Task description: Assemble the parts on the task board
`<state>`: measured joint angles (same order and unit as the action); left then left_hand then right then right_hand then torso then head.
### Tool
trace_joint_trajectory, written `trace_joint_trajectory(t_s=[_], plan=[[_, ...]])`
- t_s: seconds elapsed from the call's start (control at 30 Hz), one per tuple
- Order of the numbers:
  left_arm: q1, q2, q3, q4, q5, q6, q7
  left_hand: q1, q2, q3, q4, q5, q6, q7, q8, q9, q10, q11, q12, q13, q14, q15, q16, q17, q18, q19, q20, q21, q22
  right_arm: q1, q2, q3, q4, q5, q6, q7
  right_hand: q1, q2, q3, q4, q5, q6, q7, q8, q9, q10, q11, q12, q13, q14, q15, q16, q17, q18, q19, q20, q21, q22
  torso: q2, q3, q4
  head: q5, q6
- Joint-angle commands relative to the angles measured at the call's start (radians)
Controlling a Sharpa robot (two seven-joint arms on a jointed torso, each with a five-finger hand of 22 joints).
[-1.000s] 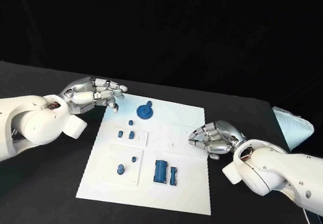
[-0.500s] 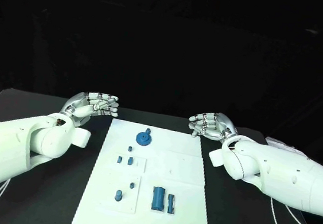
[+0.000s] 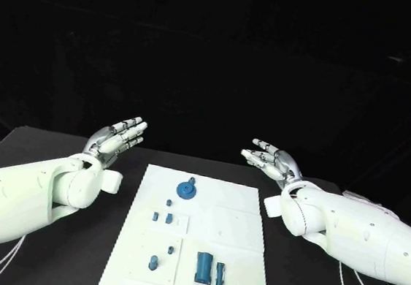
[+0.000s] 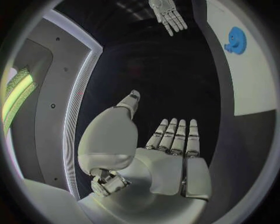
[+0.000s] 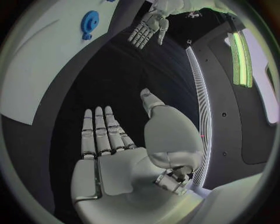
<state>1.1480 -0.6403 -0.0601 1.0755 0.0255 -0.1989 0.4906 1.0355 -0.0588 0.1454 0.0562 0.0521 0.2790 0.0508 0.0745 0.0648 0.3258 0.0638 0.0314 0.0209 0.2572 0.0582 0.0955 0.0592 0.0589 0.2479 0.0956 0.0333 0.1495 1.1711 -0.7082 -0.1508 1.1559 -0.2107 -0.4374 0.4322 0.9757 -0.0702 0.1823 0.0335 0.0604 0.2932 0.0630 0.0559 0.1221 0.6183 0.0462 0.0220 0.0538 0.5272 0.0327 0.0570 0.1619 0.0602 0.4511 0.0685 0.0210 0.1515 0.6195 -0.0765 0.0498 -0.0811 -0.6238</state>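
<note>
Both hands are spread and empty in the head view — left hand (image 3: 118, 137) and right hand (image 3: 270, 161) raised beyond the board (image 3: 231, 228), whose blue parts (image 3: 208, 269) lie loose. Each wrist view shows flat fingers (image 4: 175, 136) — reaching down blind could scatter pieces.

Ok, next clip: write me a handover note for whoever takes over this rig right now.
Left hand open, fingers straight, raised beyond the board's far left corner.
Right hand open too, raised beyond its far right corner.
Task board lies between the arms; blue gear at its far end, small blue pieces mid-board, two blue bars nearer.
Neither hand holds anything; the parts lie apart on the board.
</note>
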Motion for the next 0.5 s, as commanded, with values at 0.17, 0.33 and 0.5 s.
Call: trace_joint_trajectory(t_s=[0.17, 0.33, 0.5], plan=[[-0.023, -0.032, 0.016, 0.129, -0.009, -0.162, 0.011, -1.036, 0.059, -0.145, -0.056, -0.052, -0.279, -0.051, -0.074, -0.065, -0.326, -0.064, -0.031, -0.021, -0.257, -0.058, -0.096, -0.059, -0.059, -0.248, -0.096, -0.033, -0.15, -0.041, -0.024, 0.049, 0.142, 0.078, -0.125, 0.035, -0.976, 0.07, -0.182, -0.034, -0.06, -0.293, -0.063, -0.056, -0.122, -0.618, -0.046, -0.022, -0.054, -0.527, -0.033, -0.057, -0.162, -0.06, -0.451, -0.069, -0.021, -0.152, -0.059, 0.0601, -0.0392, 0.063, 0.018], [-0.054, -0.077, 0.034, 0.28, -0.016, -0.331, 0.018, -1.036, 0.059, -0.145, -0.056, -0.052, -0.279, -0.051, -0.074, -0.065, -0.326, -0.064, -0.031, -0.021, -0.257, -0.058, -0.096, -0.059, -0.059, -0.248, -0.096, -0.033, -0.15, -0.085, -0.05, 0.105, 0.29, 0.151, -0.238, 0.064, -0.976, 0.07, -0.182, -0.034, -0.06, -0.293, -0.063, -0.056, -0.122, -0.618, -0.046, -0.022, -0.054, -0.527, -0.033, -0.057, -0.162, -0.06, -0.451, -0.069, -0.021, -0.152, -0.075, 0.0764, -0.0497, 0.081, 0.024], [-0.08, -0.113, 0.049, 0.405, -0.022, -0.471, 0.025, -1.036, 0.059, -0.145, -0.056, -0.052, -0.279, -0.051, -0.074, -0.065, -0.326, -0.064, -0.031, -0.021, -0.257, -0.058, -0.096, -0.059, -0.059, -0.248, -0.096, -0.033, -0.15, -0.112, -0.066, 0.139, 0.382, 0.195, -0.308, 0.082, -0.976, 0.07, -0.182, -0.034, -0.06, -0.293, -0.063, -0.056, -0.122, -0.618, -0.046, -0.022, -0.054, -0.527, -0.033, -0.057, -0.162, -0.06, -0.451, -0.069, -0.021, -0.152, -0.075, 0.0765, -0.0498, 0.081, 0.024]])
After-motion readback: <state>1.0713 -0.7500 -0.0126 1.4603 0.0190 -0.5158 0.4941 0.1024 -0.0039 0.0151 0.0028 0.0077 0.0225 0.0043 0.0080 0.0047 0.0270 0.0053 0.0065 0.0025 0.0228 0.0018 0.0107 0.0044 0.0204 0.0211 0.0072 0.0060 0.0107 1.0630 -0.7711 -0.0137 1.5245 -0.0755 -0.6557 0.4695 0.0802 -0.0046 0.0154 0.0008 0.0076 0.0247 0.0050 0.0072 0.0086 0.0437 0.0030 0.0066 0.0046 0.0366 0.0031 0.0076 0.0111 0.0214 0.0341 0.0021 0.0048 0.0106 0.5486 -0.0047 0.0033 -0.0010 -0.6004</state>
